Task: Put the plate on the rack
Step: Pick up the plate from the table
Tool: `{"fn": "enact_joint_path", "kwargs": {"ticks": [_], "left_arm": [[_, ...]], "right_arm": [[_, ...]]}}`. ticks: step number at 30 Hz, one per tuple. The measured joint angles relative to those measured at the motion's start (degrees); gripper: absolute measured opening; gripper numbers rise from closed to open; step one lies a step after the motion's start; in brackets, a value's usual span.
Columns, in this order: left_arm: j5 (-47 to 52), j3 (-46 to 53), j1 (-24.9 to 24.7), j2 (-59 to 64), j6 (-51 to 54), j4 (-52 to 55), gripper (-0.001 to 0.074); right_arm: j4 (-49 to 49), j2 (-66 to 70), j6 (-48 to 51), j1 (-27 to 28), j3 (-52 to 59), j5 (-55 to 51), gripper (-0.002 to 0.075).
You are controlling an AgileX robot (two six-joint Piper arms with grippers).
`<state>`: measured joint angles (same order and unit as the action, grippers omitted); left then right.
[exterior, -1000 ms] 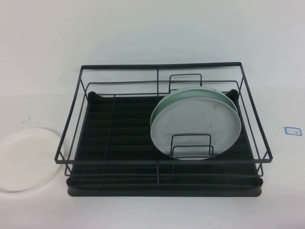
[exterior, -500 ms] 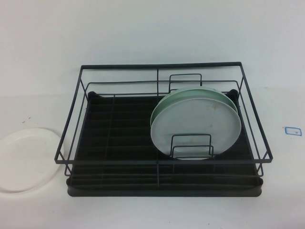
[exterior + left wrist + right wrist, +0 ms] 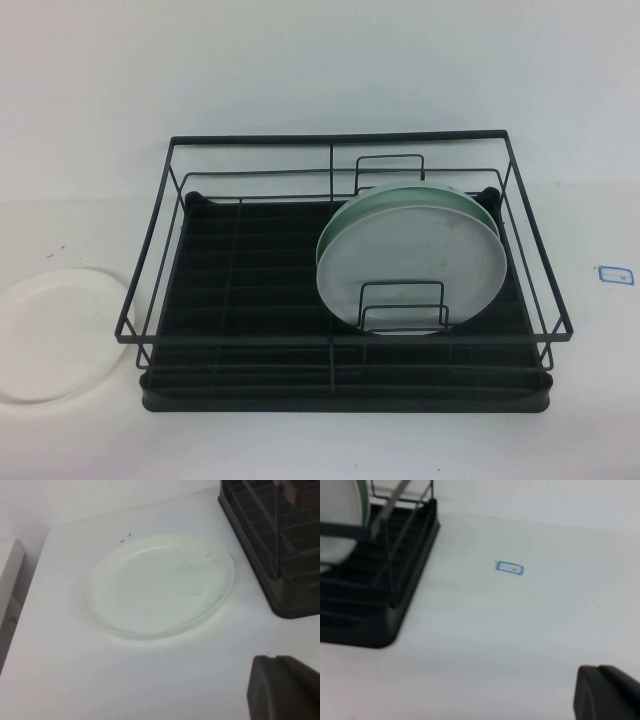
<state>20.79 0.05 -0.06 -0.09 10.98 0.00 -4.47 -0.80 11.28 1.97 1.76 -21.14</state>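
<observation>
Plate (image 3: 55,335) placement has not begun, as far as I can judge: the creamy-white plate lies flat on the worktop (image 3: 320,60), just beside the left end of the rack (image 3: 250,270) and outside it. 2 other plates already stand upright in the rack's right half, a greyish-white smudged plate (image 3: 410,265) in front and a pale green plate (image 3: 400,200) behind it. What remains is the whole job: grasp, lift, tilt upright and slot between the wire loops. The plate looks plain, round and shallow-rimmed, with faint scratches. The left pincer (image 3: 285,687) hovers near it, pressed together and holding nothing; the right pincer (image 3: 607,692) hangs over bare worktop right of the rack, likewise pressed together.
</observation>
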Motion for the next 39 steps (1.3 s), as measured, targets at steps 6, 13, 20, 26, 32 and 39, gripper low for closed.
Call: {"fn": "enact_joint_path", "kwargs": {"ticks": [6,13,20,26,32,39], "left_arm": [[-0.7,0.0,0.0,0.0,0.0,1.1,0.0],[-19.8,0.0,0.0,0.0,-2.5,-5.6,0.0],[-39.8,0.0,0.0,0.0,-2.5,-5.4,0.0],[-53.3,0.0,0.0,0.0,-2.8,-5.2,0.0],[-60.2,-0.1,0.0,0.0,-2.8,-6.8,0.0],[-51.8,-1.4,0.0,0.0,-2.7,-21.9,0.0]], "right_arm": [[3.9,0.0,0.6,0.0,0.0,4.4,0.0019],[-5.3,0.0,-1.5,0.0,0.0,17.4,0.0019],[-8.7,0.0,-7.1,0.0,0.0,32.3,0.0019],[-10.0,0.0,-8.5,0.0,0.0,49.9,0.0019],[-12.2,0.0,-8.6,0.0,0.0,56.2,0.0019],[-8.1,0.0,-10.5,0.0,-0.3,50.3,0.0019]]}}
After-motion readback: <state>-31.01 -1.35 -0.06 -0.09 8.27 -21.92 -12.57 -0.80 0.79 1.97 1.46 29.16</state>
